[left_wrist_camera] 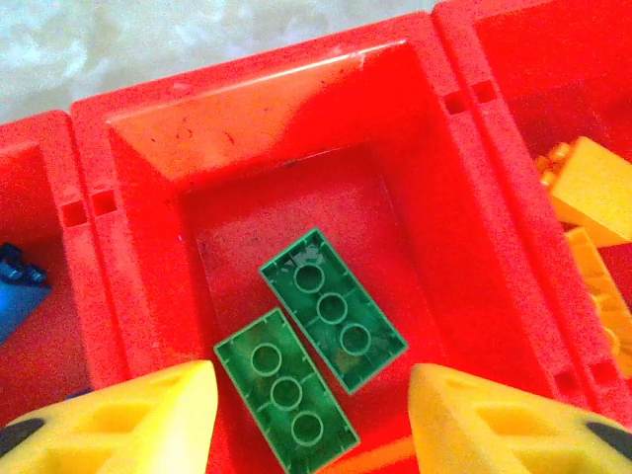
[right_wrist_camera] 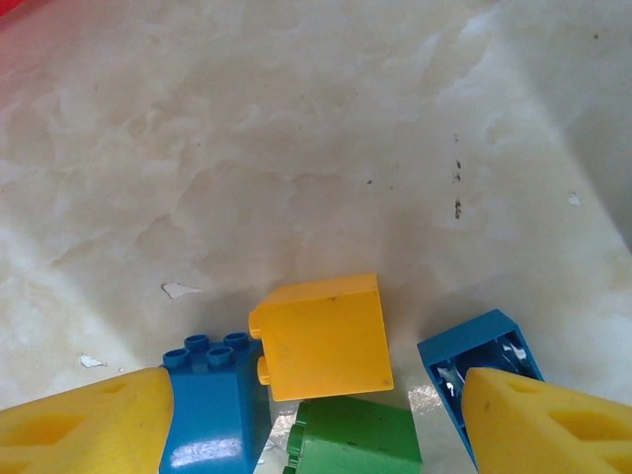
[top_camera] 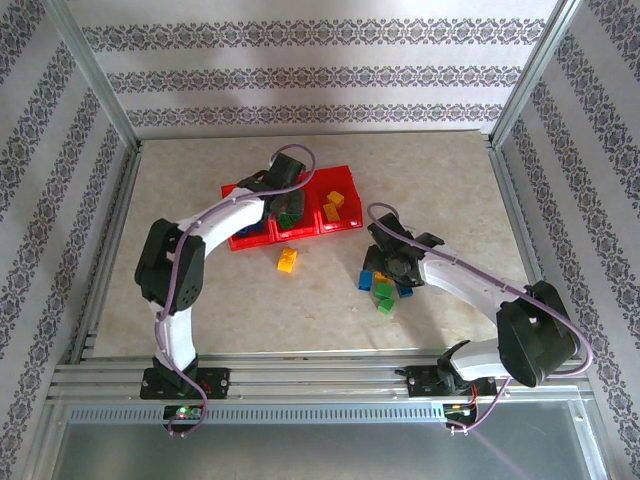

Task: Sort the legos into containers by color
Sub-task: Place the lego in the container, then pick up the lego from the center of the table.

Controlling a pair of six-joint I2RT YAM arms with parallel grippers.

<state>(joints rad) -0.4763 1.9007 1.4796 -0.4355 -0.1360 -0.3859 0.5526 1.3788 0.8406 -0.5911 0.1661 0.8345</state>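
Bases first: both arms are bolted at the near edge of the desk. The right arm reaches in to a loose pile lying right of the desk's middle. Its jaws stand open and low over that pile, and I can see nothing gripped. A yellow brick lies between the fingers. A blue brick sits by one finger and a second blue brick by the other. A green brick lies against the yellow one on its near side. The arm hides part of the pile from above, so I cannot count it.

A little farther in, a stray brick, yellow-orange, lies alone near the desk's middle, just in front of the tray.

The tray sits toward the far edge. The left arm hangs over its middle compartment, jaws open and empty. Below them two green bricks lie flat on the floor of that compartment, studs down and close against each other. The left compartment shows a blue piece at its edge. The right compartment holds yellow pieces, at least two.

So each colour has a home, and nothing in the tray looks misplaced as far as I can see. I'd put the job at roughly halfway. The pile by the right arm holds all three colours and is yet to be sorted, and the stray brick belongs in the right compartment.
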